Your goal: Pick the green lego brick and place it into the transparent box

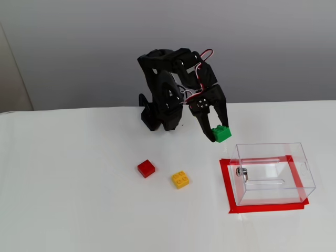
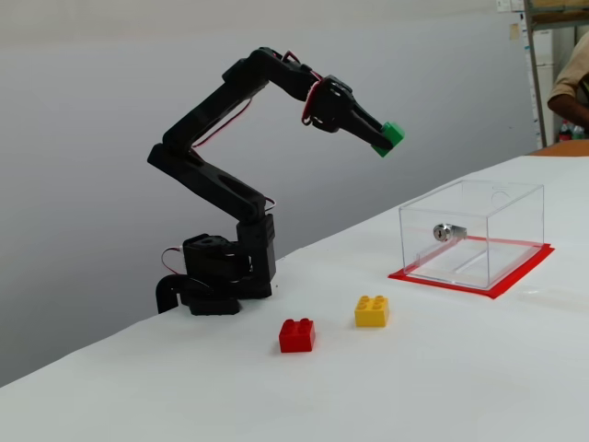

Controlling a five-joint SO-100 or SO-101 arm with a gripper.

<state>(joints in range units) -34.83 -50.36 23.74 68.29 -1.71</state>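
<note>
Gripping the green lego brick (image 1: 221,133) high above the table, tool (image 2: 386,143) clamped tight, near the transparent box (image 1: 273,173).

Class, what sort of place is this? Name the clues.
Probably a lab or workshop bench: a small black robot arm on a white table, a taped-down transparent box, and shelving behind.

The green lego brick (image 1: 221,133) (image 2: 390,136) is up in the air, tilted, pinched at the arm's tip. The transparent box (image 1: 273,173) (image 2: 474,233) (empty, open on top) sits on the table below, apart.
</note>
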